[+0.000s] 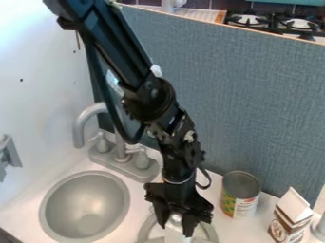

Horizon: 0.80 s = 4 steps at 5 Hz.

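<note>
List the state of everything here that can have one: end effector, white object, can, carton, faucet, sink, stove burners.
End effector: lowered, pointing down, at the white object
White object: at the end effector; whether gripped, unclear
Can: upright
Carton: upright, peaked top closed
Faucet: off, no water running
Sink: uncovered
Stove burners: no flame visible

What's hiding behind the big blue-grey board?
Peeking over the board, I see part of a stove and something teal. Lower down, the board covers whatever is behind it, so I can't tell.
</note>
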Tool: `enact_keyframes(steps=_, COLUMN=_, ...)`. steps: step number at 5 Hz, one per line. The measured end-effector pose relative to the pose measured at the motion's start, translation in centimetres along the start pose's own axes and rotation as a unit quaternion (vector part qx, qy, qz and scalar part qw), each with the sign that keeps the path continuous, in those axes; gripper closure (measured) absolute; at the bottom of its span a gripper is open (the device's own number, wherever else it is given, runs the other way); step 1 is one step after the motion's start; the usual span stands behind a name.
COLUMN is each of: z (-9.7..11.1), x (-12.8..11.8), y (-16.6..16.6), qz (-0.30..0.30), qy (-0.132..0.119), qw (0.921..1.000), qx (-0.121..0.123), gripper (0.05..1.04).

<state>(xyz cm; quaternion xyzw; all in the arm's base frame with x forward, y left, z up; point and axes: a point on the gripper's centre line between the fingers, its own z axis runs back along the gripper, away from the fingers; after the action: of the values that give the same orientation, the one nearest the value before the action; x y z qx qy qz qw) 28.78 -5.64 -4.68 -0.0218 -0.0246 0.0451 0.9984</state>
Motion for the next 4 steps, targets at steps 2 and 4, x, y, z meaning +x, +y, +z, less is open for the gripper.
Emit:
enact_keyframes(steps=2, z=-0.32, x=0.26, y=0.73, qz=0.015, qy=-0.006, qw=0.9998, qx=-0.008, gripper=0.453)
enact_keyframes(steps=4, z=-0.98, x=-0.02, y=0.95, qz=0.039, qy=0.016, qw=0.9971, qx=-0.063, gripper=0.124)
